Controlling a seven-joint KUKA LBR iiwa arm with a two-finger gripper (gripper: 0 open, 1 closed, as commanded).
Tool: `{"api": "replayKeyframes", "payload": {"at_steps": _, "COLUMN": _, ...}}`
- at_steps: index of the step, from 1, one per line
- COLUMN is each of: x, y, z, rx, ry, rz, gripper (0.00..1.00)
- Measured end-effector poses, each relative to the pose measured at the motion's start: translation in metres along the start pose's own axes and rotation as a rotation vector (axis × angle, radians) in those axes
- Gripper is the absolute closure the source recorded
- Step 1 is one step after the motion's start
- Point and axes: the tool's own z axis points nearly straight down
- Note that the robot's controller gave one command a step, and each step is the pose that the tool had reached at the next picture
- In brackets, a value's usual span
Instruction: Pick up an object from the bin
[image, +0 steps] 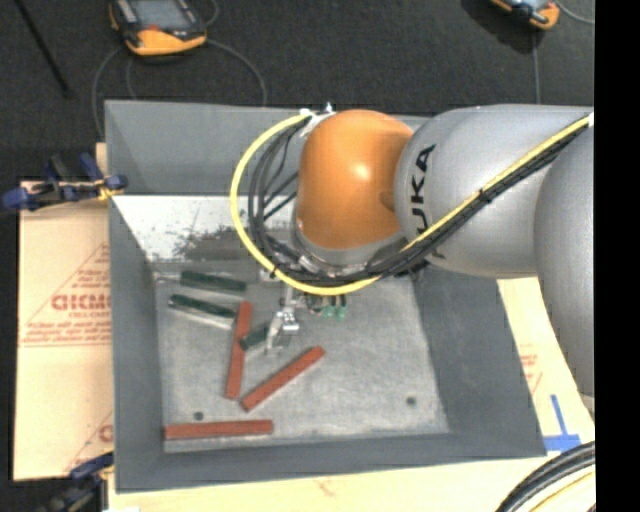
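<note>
Looking down, you'll see the gripper (284, 326) right by a short green stick (257, 340) lying lower-left to upper-right; can't tell its grip.

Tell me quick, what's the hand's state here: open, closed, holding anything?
The hand: cannot be told. It hangs over a short dark green stick, right beside a red-brown stick.

On my feed the grey metal bin (380, 385) carries loose sticks on its floor: a long red-brown stick (218, 429) along the near wall, a slanted red-brown stick (283, 378) mid-floor, a steeper red-brown stick (238, 350) beside it, and two dark green sticks (213, 283) further back on the left
</note>
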Motion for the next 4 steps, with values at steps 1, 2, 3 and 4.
{"api": "replayKeyframes", "payload": {"at_steps": 1, "x": 0.0, "y": 0.0, "z": 0.0, "rx": 0.0, "ry": 0.0, "rz": 0.002, "gripper": 0.0}}
{"api": "replayKeyframes", "payload": {"at_steps": 2, "x": -0.018, "y": -0.029, "z": 0.062, "rx": -0.001, "ry": -0.006, "rz": 0.039, "gripper": 0.0}}
{"api": "replayKeyframes", "payload": {"at_steps": 3, "x": -0.037, "y": -0.026, "z": 0.109, "rx": 0.002, "ry": -0.003, "rz": -0.025, "gripper": 0.0}}
{"api": "replayKeyframes", "payload": {"at_steps": 4, "x": -0.058, "y": -0.029, "z": 0.115, "rx": -0.003, "ry": 0.0, "rz": -0.009, "gripper": 1.0}}
